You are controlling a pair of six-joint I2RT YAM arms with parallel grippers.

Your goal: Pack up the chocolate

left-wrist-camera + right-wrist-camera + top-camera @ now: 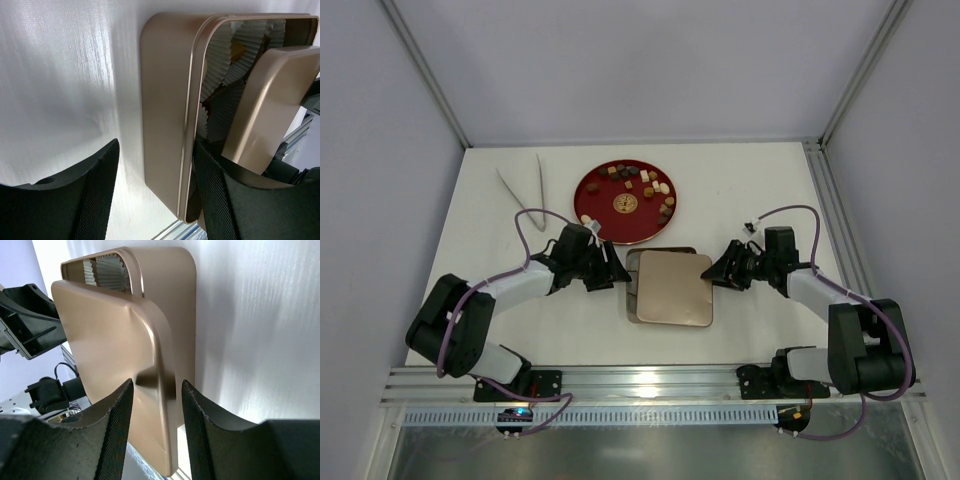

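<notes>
The chocolate pieces (645, 182), dark brown, tan and cream, lie on a red plate (592, 222) around a flat gold disc (625, 204). A gold tin (633, 290) lined with white paper cups (225, 65) sits in front of the plate, its gold lid (673, 288) resting askew on top. My left gripper (613, 268) is open; in the left wrist view (157, 190) the tin's left wall (162, 115) stands between its fingers. My right gripper (712, 272) is open, its fingers on either side of the lid's right edge (150, 370), with gaps on both sides.
Metal tongs (525, 190) lie on the white table left of the plate. The enclosure walls stand at both sides and the back. A metal rail (650, 385) runs along the near edge.
</notes>
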